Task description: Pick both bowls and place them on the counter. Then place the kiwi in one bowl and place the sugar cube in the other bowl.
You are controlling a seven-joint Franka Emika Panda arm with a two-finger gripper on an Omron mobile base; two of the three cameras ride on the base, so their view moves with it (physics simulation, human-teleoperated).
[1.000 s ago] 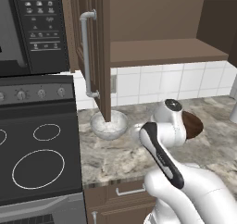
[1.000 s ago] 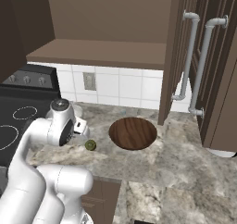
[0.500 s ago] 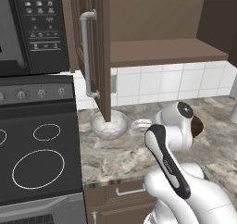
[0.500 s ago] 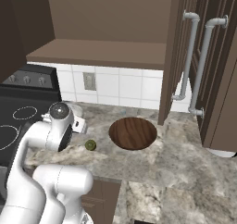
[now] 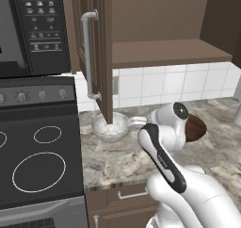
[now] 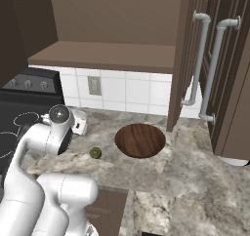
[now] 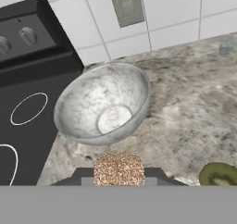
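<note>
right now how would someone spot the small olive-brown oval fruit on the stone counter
Start at the grey-beige marbled stone counter right of the black stovetop. The small olive-brown oval kiwi lies there, left of the wide dark brown wooden bowl. It is far smaller than that bowl or the grey-white marbled bowl.

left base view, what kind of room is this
A rendered home kitchen, by the look of it: a black stovetop with white rings beside a grey-beige marbled stone counter, brown wooden wall cabinets over a white tiled backsplash.
</note>
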